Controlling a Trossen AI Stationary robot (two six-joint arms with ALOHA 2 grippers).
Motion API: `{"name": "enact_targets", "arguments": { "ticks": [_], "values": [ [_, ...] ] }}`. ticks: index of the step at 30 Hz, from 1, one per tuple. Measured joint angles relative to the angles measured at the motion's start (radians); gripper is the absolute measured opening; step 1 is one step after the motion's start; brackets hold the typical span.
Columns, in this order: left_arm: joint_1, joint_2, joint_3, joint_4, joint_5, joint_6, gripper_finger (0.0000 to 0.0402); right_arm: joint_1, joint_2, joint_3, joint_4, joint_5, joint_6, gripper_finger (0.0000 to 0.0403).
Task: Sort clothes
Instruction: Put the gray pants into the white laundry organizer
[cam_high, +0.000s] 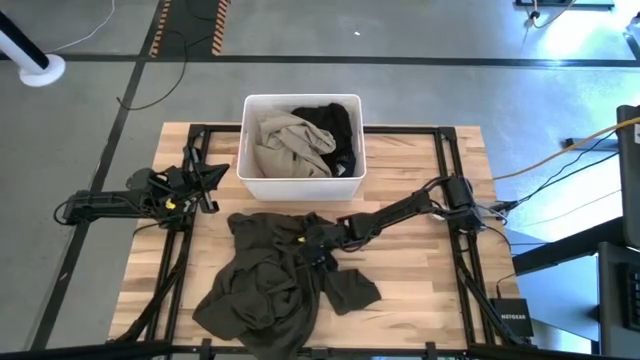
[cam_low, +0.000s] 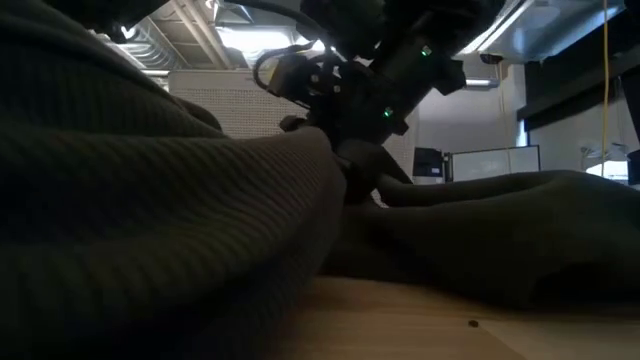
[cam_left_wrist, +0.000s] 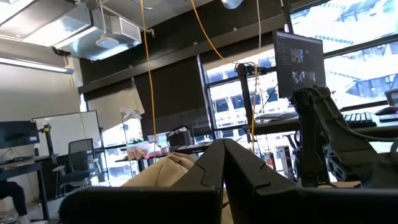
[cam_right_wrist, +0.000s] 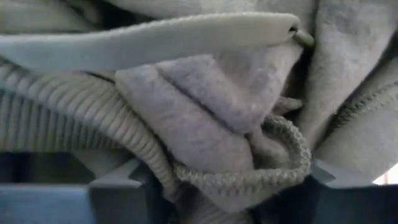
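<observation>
One dark olive-green garment (cam_high: 270, 285) sprawls on the tabletop (cam_high: 420, 280) before the white bin (cam_high: 300, 180); the right pincer (cam_high: 312, 243) presses into its upper folds, closing on fabric. The left pincer (cam_high: 205, 185) waits beside the bin, grip unclear.

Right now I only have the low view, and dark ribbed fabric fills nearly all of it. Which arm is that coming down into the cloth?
Observer: The right gripper; from above, its arm reaches in from the table's right side onto the dark olive-green garment.
Operator: Has it got hold of the fabric?
Observer: The right wrist view shows folds bunched between its fingers, but it is still closing on the cloth.
Operator: What is already sorted?
Observer: The white bin holds a beige-khaki garment and a black garment.
Operator: And the other arm?
Observer: The left gripper waits beside the bin, holding nothing.
</observation>
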Motion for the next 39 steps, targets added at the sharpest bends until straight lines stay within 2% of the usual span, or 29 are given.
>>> {"name": "enact_targets", "arguments": {
  "ticks": [3, 8, 10, 14, 18, 32, 39],
  "values": [
    [0.000, 0.000, 0.000, 0.000, 0.000, -0.001, 0.0000, 0.000, 0.001, 0.022, -0.056, -0.002, 0.074, 0.0181],
    [0.000, 0.000, 0.000, 0.001, 0.000, -0.002, 0.0000, 0.001, 0.003, 0.055, -0.104, -0.004, 0.184, 0.0051],
    [0.000, 0.000, 0.000, 0.001, 0.000, -0.006, 0.0000, 0.007, 0.005, 0.079, -0.127, -0.005, 0.201, 0.0024],
    [0.000, 0.000, 0.000, 0.000, 0.000, -0.005, 0.0000, 0.014, -0.001, 0.126, -0.173, 0.011, 0.266, 0.0032],
    [0.000, 0.000, 0.000, 0.000, 0.000, -0.008, 0.0000, 0.020, -0.040, 0.146, -0.185, -0.016, 0.288, 0.0025],
    [0.000, 0.000, 0.000, 0.000, 0.000, -0.014, 0.0000, 0.021, -0.298, 0.150, -0.124, 0.001, 0.375, 0.0025],
    [0.000, 0.000, 0.000, 0.000, 0.000, -0.014, 0.0000, 0.021, -0.431, 0.150, -0.023, 0.003, 0.399, 0.0025]
  ]
}}
